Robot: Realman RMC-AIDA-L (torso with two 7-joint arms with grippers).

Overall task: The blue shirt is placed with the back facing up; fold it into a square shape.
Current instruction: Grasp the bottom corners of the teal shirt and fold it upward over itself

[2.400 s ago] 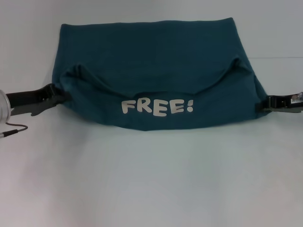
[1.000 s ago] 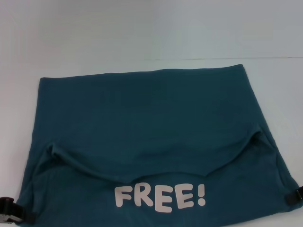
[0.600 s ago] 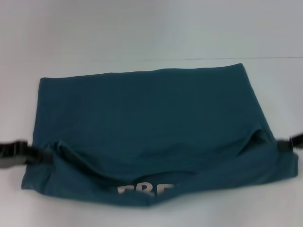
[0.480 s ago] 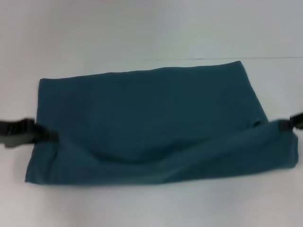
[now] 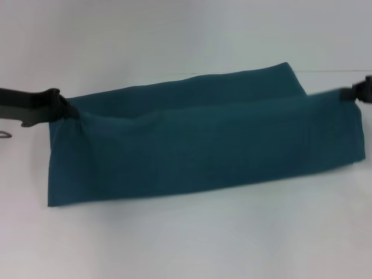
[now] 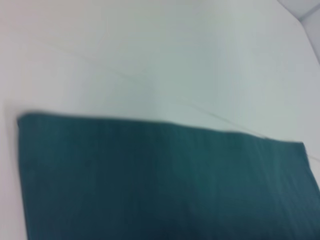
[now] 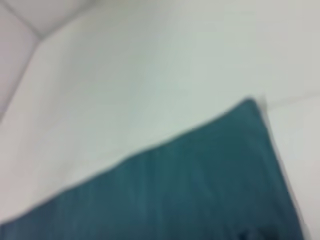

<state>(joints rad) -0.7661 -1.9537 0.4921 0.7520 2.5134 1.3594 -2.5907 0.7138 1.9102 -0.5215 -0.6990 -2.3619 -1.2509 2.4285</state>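
The blue shirt [image 5: 203, 145] lies across the white table as a long teal band, folded over, with plain fabric up and no lettering showing. My left gripper [image 5: 63, 109] is shut on the shirt's left upper corner, where the cloth bunches. My right gripper [image 5: 349, 93] is shut on its right upper corner and holds that fold edge a little raised. The far layer of the shirt shows behind the lifted fold. The left wrist view shows flat teal fabric [image 6: 160, 185]. The right wrist view also shows the shirt [image 7: 175, 195]. Neither wrist view shows its own fingers.
The white table [image 5: 186, 232] runs all around the shirt. A thin seam line [image 5: 331, 72] crosses the tabletop at the back right. A small wire end [image 5: 4, 135] lies at the left edge.
Both grippers have carried the near edge of the shirt away from me and over the far part. The "FREE!" lettering has turned under, and the shirt is now a narrower band.
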